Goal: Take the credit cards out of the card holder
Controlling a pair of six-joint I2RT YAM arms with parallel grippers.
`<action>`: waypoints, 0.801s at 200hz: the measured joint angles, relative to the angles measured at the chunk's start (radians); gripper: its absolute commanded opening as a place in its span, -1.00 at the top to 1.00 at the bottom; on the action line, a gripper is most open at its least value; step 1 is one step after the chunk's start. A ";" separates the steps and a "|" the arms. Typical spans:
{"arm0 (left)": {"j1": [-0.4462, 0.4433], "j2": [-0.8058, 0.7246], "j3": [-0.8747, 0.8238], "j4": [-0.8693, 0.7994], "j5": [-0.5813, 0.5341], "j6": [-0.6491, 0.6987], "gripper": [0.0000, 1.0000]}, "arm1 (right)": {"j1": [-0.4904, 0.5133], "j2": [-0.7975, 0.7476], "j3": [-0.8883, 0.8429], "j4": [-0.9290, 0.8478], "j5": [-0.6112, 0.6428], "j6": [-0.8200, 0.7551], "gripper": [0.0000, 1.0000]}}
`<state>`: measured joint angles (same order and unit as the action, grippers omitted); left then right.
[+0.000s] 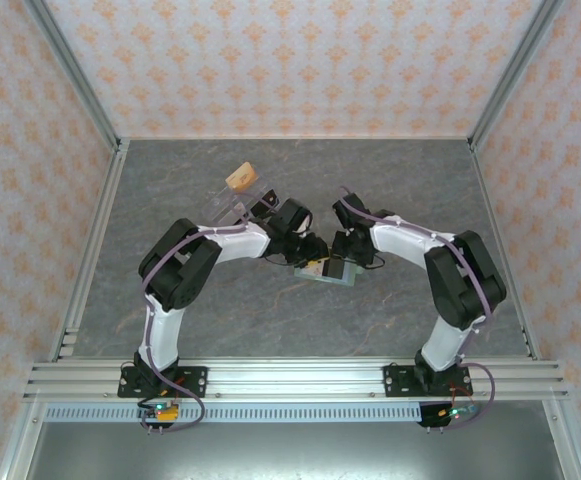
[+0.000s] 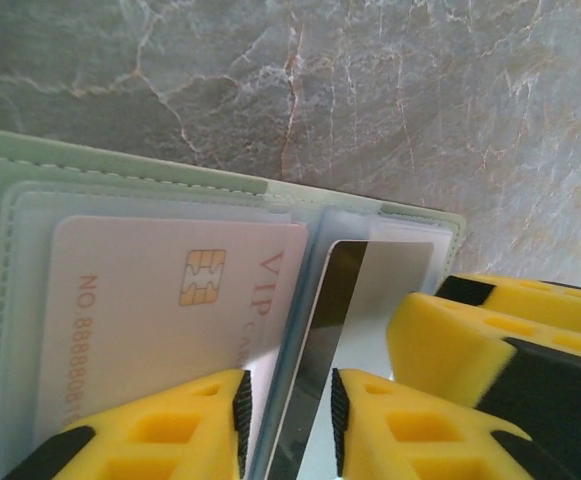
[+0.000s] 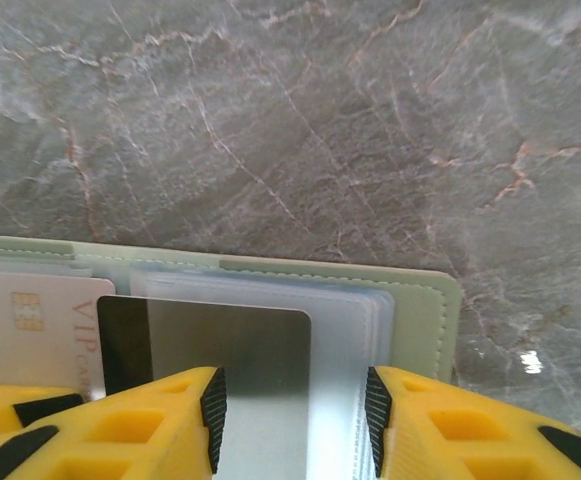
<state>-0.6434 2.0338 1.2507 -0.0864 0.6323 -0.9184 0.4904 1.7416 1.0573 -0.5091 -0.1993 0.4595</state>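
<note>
The sage-green card holder lies open on the table between both arms. In the left wrist view the card holder shows a pale pink VIP card with a gold chip in a clear sleeve. A silvery card with a dark stripe lies nearly flat, partly out of its sleeve. Its edge runs between the jaws of my left gripper, with a gap at each pad. My right gripper stands open over the right page of the card holder, straddling the silvery card and the sleeve stack. Its yellow fingers rest beside my left gripper.
A clear plastic tray with a tan piece stands behind the left arm. Grey marbled table stretches all around. Patterned walls and aluminium rails enclose it on three sides.
</note>
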 measured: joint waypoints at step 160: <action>-0.002 0.011 0.000 0.024 0.034 -0.027 0.49 | 0.000 0.021 0.018 -0.016 0.002 0.004 0.21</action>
<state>-0.6456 2.0453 1.2503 -0.0620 0.6662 -0.9451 0.4900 1.7630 1.0756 -0.5247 -0.1978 0.4633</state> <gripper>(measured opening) 0.252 0.399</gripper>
